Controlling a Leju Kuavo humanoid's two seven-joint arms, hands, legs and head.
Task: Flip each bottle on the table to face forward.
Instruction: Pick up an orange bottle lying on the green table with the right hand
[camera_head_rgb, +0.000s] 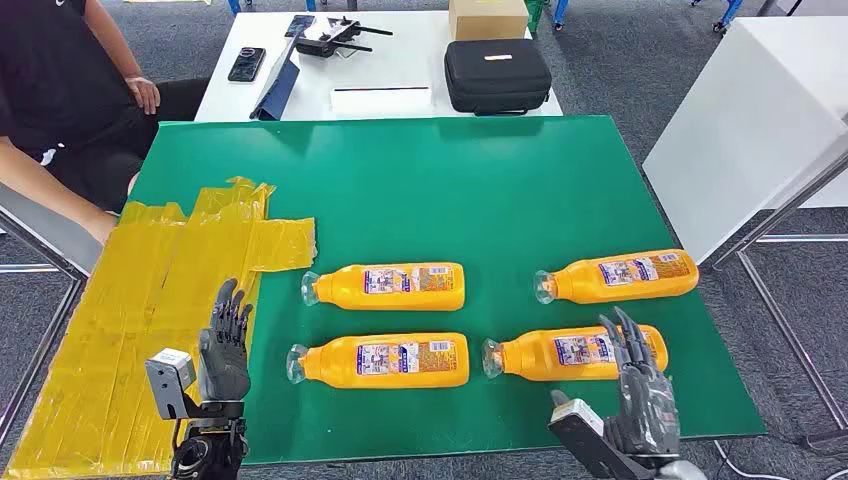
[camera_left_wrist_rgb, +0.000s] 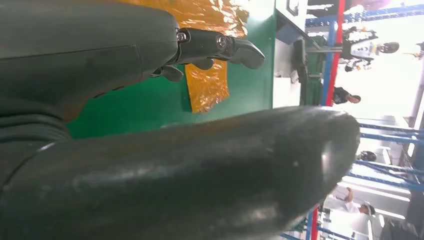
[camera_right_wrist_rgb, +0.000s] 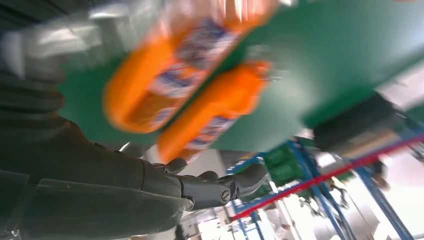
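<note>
Four orange bottles lie on their sides on the green table (camera_head_rgb: 480, 190), caps to the left, printed labels up. Far left bottle (camera_head_rgb: 385, 286), near left bottle (camera_head_rgb: 381, 361), far right bottle (camera_head_rgb: 620, 276), near right bottle (camera_head_rgb: 560, 354). My left hand (camera_head_rgb: 224, 345) is raised over the table's near left part, fingers apart, holding nothing; its thumb (camera_left_wrist_rgb: 200, 185) and fingers (camera_left_wrist_rgb: 220, 47) show close up. My right hand (camera_head_rgb: 640, 385) hovers at the near right bottle's base end, fingers spread and empty. Two blurred orange bottles (camera_right_wrist_rgb: 165, 80) show beyond it in the right wrist view.
Crinkled yellow tape sheets (camera_head_rgb: 150, 300) cover the table's left side. A person in black (camera_head_rgb: 60, 90) sits at the far left. Behind stands a white table (camera_head_rgb: 380, 70) with a black case (camera_head_rgb: 497, 75), a phone and a cardboard box. A white block (camera_head_rgb: 750, 120) stands at right.
</note>
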